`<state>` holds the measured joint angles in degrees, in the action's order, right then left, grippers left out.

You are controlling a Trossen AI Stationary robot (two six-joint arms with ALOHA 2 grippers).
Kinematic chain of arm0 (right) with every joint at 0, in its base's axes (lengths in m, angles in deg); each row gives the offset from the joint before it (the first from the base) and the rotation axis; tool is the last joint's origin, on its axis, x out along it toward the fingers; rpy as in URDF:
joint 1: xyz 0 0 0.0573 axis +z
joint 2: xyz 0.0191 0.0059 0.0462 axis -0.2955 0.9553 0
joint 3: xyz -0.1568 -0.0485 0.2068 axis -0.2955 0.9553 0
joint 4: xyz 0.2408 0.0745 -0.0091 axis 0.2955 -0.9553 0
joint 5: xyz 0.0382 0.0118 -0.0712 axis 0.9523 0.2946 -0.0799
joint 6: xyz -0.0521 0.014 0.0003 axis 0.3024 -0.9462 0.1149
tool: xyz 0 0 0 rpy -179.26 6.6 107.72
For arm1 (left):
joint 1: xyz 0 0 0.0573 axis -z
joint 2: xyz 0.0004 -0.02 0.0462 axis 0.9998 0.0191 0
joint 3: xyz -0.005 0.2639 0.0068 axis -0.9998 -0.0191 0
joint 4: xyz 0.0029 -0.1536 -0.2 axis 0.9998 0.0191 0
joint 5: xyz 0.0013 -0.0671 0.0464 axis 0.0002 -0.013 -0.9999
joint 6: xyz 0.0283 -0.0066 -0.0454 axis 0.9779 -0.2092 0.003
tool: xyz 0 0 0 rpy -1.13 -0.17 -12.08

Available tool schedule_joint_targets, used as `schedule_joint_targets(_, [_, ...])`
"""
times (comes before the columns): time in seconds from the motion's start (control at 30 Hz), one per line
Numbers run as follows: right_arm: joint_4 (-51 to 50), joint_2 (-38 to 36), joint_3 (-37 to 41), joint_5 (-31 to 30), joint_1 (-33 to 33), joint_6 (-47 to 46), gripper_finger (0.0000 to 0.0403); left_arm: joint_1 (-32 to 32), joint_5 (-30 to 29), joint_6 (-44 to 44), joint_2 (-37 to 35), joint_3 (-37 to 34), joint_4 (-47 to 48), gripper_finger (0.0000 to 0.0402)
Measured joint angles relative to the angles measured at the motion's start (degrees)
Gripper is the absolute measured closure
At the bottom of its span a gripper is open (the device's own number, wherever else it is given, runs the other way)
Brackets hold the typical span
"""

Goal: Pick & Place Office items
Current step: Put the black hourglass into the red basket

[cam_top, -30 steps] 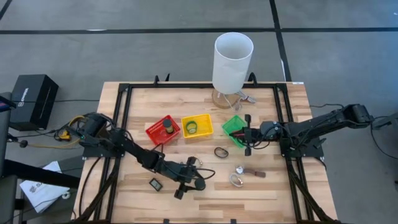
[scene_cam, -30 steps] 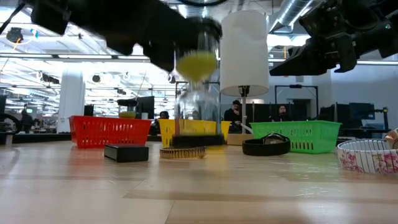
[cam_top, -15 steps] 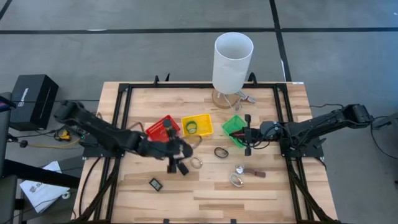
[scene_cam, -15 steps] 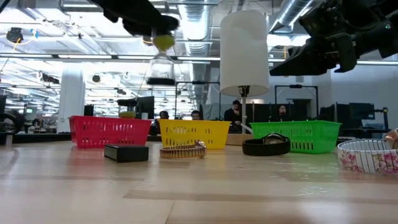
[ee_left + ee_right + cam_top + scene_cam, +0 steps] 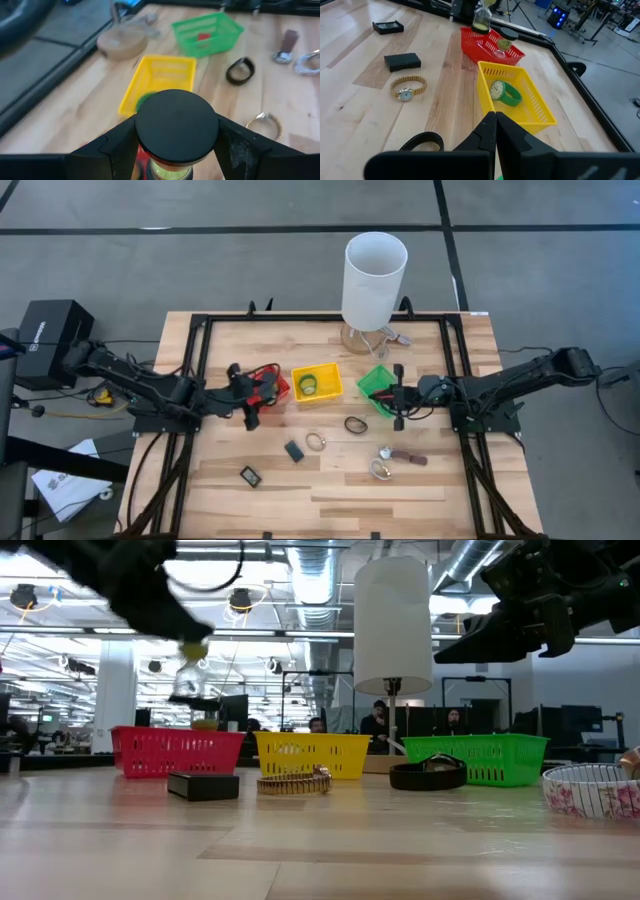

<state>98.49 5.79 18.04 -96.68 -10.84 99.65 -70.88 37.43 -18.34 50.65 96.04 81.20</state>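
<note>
Seen from above, the left gripper [image 5: 249, 392] hovers over the red basket [image 5: 272, 383] at 9 o'clock on the table, fingers pinching an hourglass with black round ends [image 5: 176, 125]. Toward 4 o'clock from it, a black block [image 5: 294, 451], a gold wristwatch [image 5: 316, 442] and a black band [image 5: 355, 424] lie loose on the wood, below the yellow basket [image 5: 318, 370] holding a green watch [image 5: 501, 92]. At 3 o'clock the right gripper [image 5: 398, 395] waits beside the green basket [image 5: 372, 380], fingers pressed together.
</note>
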Motion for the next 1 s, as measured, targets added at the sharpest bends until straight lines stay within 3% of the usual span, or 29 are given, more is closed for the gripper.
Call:
schedule_joint_targets(0.2, [0.04,0.0,0.0,0.0,-0.03,-0.02,0.0403,0.04,-5.81,-3.37,-7.1,-8.4,-0.19,0.0197])
schedule_joint_targets(0.33, [0.02,0.0,0.0,0.0,-0.1,-0.02,0.0403,0.06,-6.7,-5.76,-9.72,-12.03,-0.24,0.0184])
schedule_joint_targets(0.73, [0.02,0.0,0.0,0.0,-0.09,-0.06,0.0403,0.11,-6.29,-15.51,-10.0,-18.75,-0.27,0.0189])
schedule_joint_targets(1.0, [-0.03,0.15,0.0,-0.02,-0.09,-2.88,0.0403,0.11,-6.43,-16.71,-10.0,-19.02,-0.87,0.0151])
